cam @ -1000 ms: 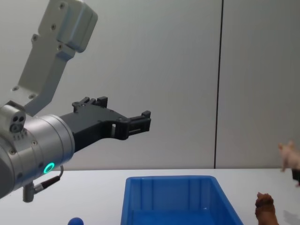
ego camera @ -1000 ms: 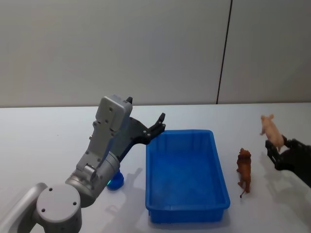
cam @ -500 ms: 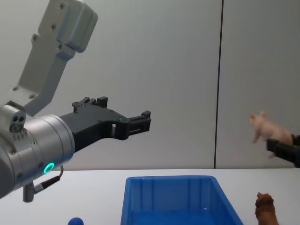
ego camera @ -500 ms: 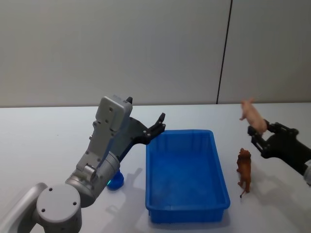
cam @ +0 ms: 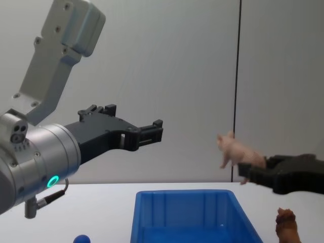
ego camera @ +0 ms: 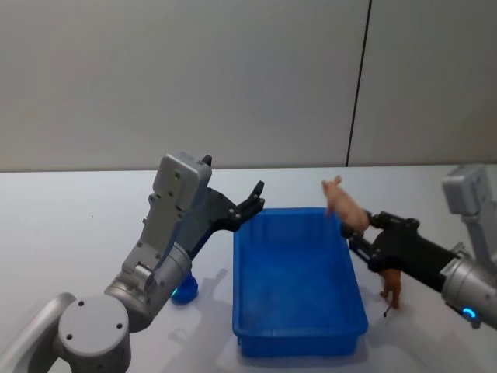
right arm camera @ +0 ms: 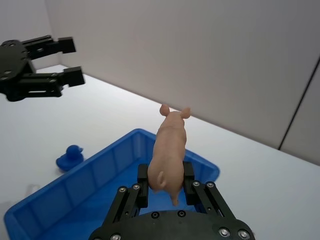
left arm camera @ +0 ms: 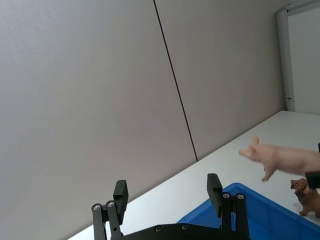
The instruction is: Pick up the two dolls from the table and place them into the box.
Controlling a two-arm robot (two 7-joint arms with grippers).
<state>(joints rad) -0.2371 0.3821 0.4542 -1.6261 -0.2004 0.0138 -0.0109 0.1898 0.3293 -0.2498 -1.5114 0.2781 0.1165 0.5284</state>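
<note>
- White table before a grey wall; blue box sits mid-table;
- blue duck lies just left of it, brown animal stands just right;
- right gripper pinches a pink pig above the box's right rim;
- left gripper hovers spread wide and empty by the box's left rim.

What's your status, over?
Right gripper shut on pink pig, over box right rim. Left gripper open, raised left of box. Blue duck, brown figure on table.

No text, labels, brands, numbers or signs can be read in any view.
</note>
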